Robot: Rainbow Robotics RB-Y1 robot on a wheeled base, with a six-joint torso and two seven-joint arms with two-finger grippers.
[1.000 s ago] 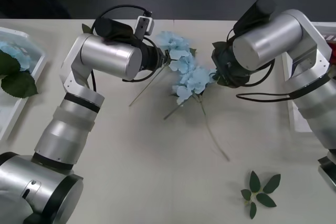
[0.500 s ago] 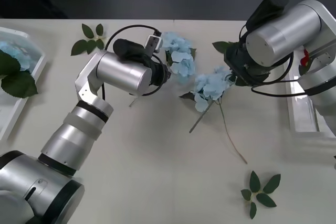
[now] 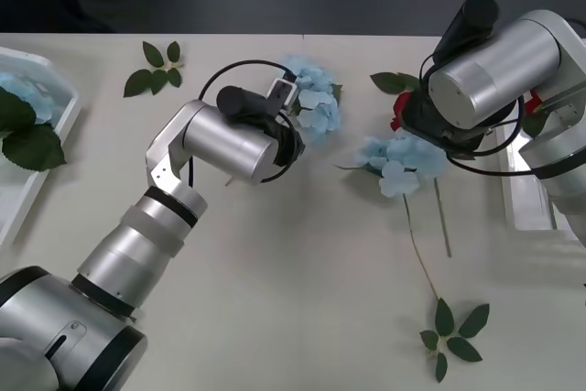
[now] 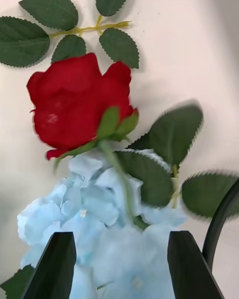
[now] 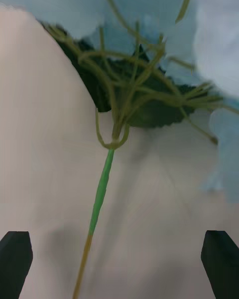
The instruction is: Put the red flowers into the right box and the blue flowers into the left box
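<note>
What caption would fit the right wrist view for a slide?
Open right pincer over a blue flower, a red flower lying just beyond it.

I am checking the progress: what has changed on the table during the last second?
The right end effector swung toward the right box, dragging a blue hydrangea along and exposing a red rose. The left end effector shifted slightly right. The other hydrangea stayed put.

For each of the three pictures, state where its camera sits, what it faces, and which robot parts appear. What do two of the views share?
Front: above the arms, facing down at the table; both arms.
Right wrist: faces a red rose over a blue hydrangea; black fingertips.
Left wrist: faces another hydrangea's stem; fingertips.
Shared: front and right wrist both show that rose and hydrangea.
</note>
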